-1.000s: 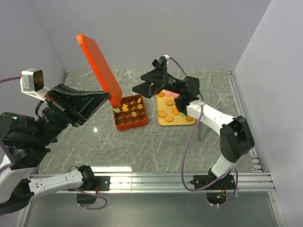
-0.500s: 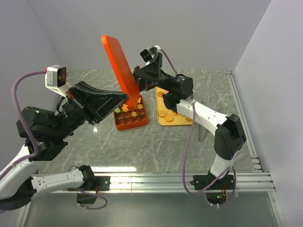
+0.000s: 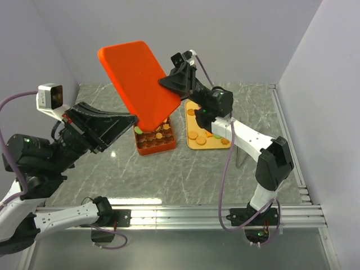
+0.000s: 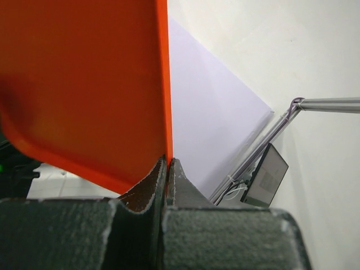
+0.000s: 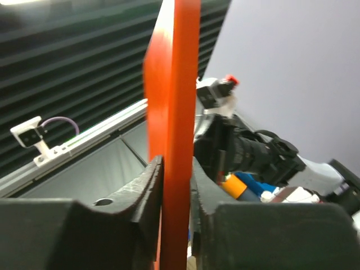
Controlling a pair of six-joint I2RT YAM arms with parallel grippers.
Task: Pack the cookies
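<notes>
The lid [image 3: 138, 79] is held tilted above the box [image 3: 156, 149]. Its lower end is pinched by the left gripper [image 3: 135, 118], jaws fully closed on it. Its right edge is clamped between the narrowed jaws of the right gripper [image 3: 164, 82]. Some cookies [image 3: 159, 136] are seated in the box; others are spread on the tray [image 3: 189, 145] just right of it.

Bright, even overhead light; soft shadows on table [image 3: 185, 169]; small glare spot left of box [image 3: 153, 148]. Wrist views: lid [image 4: 84, 84] close, blurred; backgrounds soft, right one dim.
</notes>
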